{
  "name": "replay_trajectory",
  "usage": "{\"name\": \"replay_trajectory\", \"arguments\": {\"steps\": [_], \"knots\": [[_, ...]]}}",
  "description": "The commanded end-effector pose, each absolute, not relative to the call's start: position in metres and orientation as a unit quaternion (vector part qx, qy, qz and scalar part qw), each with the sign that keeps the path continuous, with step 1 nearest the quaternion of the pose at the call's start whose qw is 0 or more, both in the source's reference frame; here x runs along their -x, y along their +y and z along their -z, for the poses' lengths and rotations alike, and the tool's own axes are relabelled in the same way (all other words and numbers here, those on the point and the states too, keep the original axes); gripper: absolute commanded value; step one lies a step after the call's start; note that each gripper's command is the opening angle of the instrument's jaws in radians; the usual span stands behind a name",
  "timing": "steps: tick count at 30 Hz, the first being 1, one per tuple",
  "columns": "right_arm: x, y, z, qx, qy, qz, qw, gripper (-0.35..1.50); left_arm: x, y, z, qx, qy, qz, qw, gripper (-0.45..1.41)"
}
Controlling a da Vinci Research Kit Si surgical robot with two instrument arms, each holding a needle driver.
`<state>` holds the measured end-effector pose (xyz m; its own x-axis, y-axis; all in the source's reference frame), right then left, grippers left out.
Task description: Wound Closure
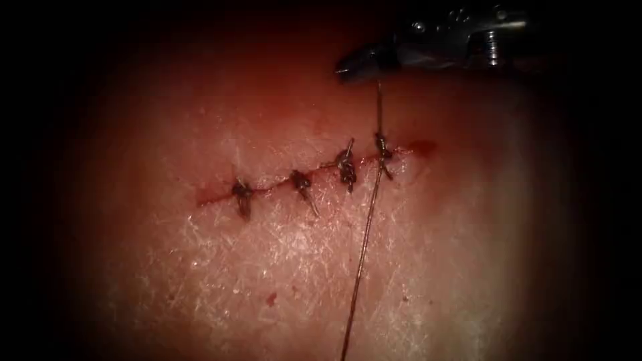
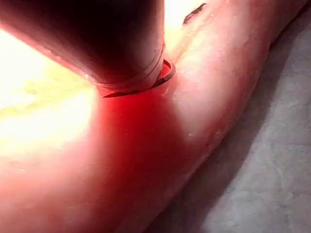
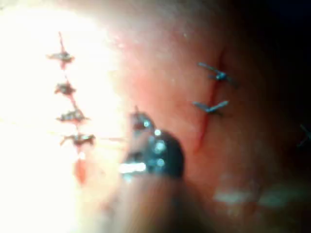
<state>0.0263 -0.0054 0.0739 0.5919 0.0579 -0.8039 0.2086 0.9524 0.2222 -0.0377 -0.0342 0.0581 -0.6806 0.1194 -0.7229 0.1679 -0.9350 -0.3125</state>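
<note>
So here's where the closure sits. The long reddish cut [image 1: 314, 175] across the pale, shiny pork-belly tissue [image 1: 281, 267] already has four dark knotted stitches on it: one near the left end [image 1: 241, 194], the next [image 1: 300, 182], a third [image 1: 346, 164] and the rightmost one [image 1: 382, 148]. The same row of four turns up in the right wrist view [image 3: 68, 99].

The right arm's dark metal tool [image 1: 354, 65] comes in from the upper right, and its fingers look pressed together on the thin dark thread [image 1: 378, 107] that rises straight from the rightmost stitch up to the tip. Seems like a firm hold on the strand, taut above the knot. A long tail of the same thread [image 1: 361, 261] runs from that stitch down across the tissue to the lower edge of the endoscope view.

Past the fourth stitch, on the right, a short red stretch of cut [image 1: 421, 147] still looks open, with a bit of red fluid in it. So by the look of it most of the job is done: four stitches in, the last one with long thread not trimmed, and maybe room for one more on the right end.

The curved needle can't be made out. The left arm's fingers can't be judged; its wrist view gives the dark round shaft [image 2: 97, 43] over the tissue.
</note>
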Motion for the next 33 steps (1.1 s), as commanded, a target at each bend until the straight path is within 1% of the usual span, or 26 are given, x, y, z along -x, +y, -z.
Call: {"name": "replay_trajectory", "arguments": {"steps": [1,11,27,33], "knots": [[-0.0270,-0.0055,-0.0743,-0.148,0.450,0.045,0.879,-0.35,0.0386,-0.0357,-0.0586,-0.400,0.185,0.898,0.015,-0.45],[-0.0271,-0.0061,-0.0748,-0.125,0.437,0.061,0.889,-0.35,0.0397,-0.0392,-0.0591,-0.398,0.199,0.895,0.022,-0.45],[-0.0262,-0.0060,-0.0762,-0.088,0.402,0.057,0.910,-0.35,0.0397,-0.0395,-0.0594,-0.398,0.212,0.892,0.026,-0.45],[-0.0264,-0.0072,-0.0760,-0.105,0.400,0.061,0.909,-0.35,0.0397,-0.0390,-0.0588,-0.399,0.212,0.892,0.026,-0.45]]}}
